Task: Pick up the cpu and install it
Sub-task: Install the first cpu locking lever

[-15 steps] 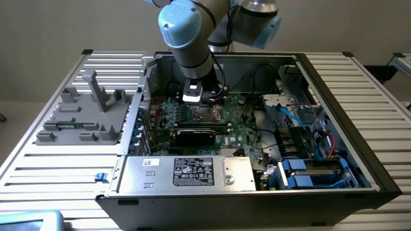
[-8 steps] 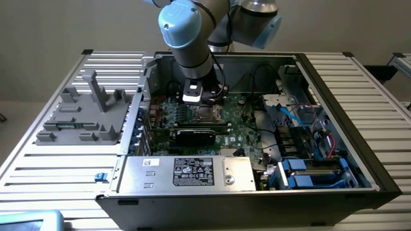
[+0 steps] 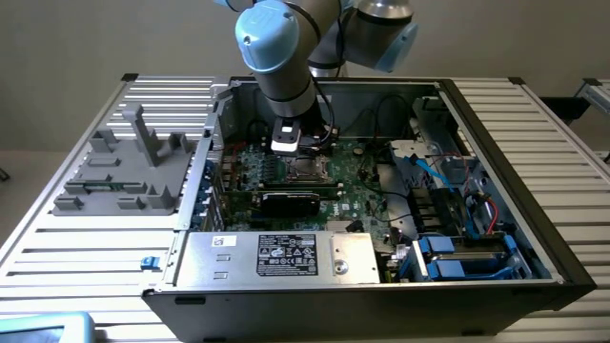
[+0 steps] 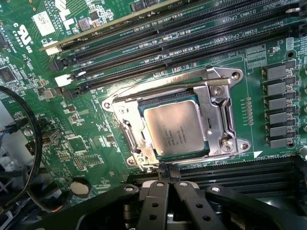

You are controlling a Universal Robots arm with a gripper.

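Exterior view shows a big open computer case (image 3: pixel 533 236) lying on a slatted metal table (image 3: pixel 86 250), with the blue and grey robot arm (image 3: pixel 281 64) reaching down into the middle of it. On the exterior view's left sits a grey plastic holder (image 3: pixel 124 179) with slots and posts. Near the front of the case is the silver power supply box (image 3: pixel 286 256) with its black label. Under the arm lies the green motherboard (image 4: pixel 43 96) with long black memory slots (image 4: pixel 192 33) running across it. The gripper (image 4: pixel 167 184) hangs just above the board, right beside the shiny metal socket frame (image 4: pixel 218 112). Its two black fingers (image 4: pixel 156 206) are pressed together with nothing between them, so the claw is closed and empty. The cpu (image 4: pixel 175 128), a small flat square with a silver-grey top, sits inside the socket, lying flat and level. So the chip looks like it is already in its place, and the picking up and putting in seem done. The frame's thin metal lever (image 4: pixel 153 91) runs along one side of the socket; I cannot tell if it is locked.
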